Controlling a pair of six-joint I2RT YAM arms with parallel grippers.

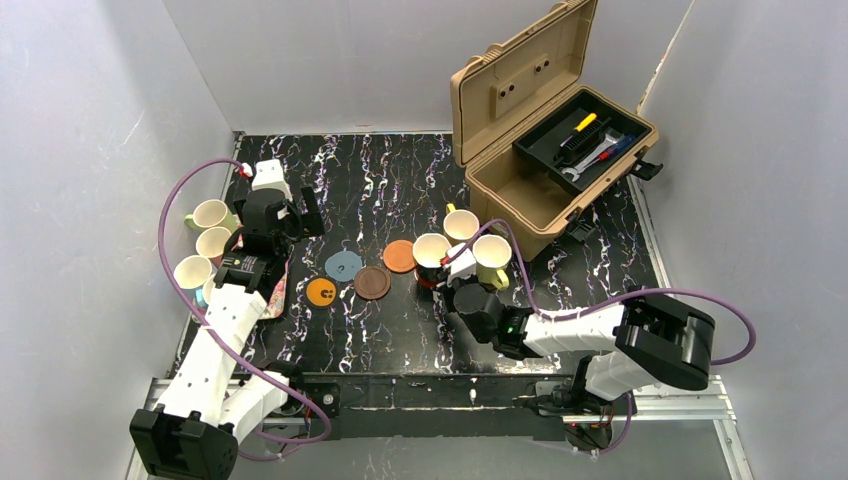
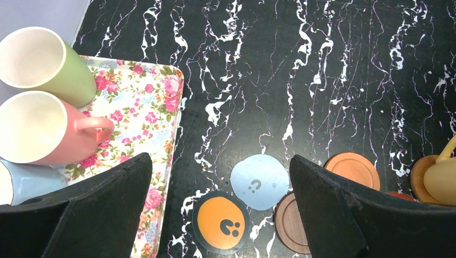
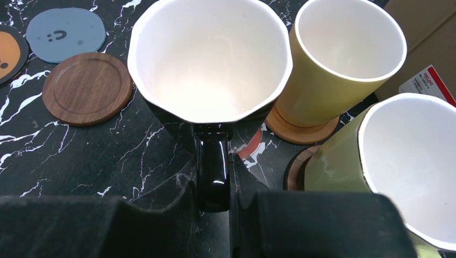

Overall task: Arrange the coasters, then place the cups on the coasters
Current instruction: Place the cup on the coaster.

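My right gripper (image 3: 214,174) is shut on the handle of the black cup (image 3: 209,59), which is upright over a red coaster (image 3: 253,149). Whether the cup rests on it I cannot tell. Beside it the yellow cup (image 3: 344,59) stands on an orange-brown coaster (image 3: 301,131), and the lime cup (image 3: 408,161) on a dark wood one (image 3: 294,173). Bare coasters lie left of these: dark wood (image 1: 372,282), orange-brown (image 1: 400,256), grey-blue (image 1: 343,265) and orange with a dark mark (image 1: 322,292). My left gripper (image 2: 219,157) hangs open above them, holding nothing. Green (image 2: 43,62), pink (image 2: 37,126) and pale blue (image 2: 13,180) cups and one more sit at the left.
The floral tray (image 2: 156,107) carries the four left cups against the left wall. An open tan toolbox (image 1: 520,190) with tools in its black insert stands at the back right, close behind the yellow and lime cups. White walls close in the table on three sides.
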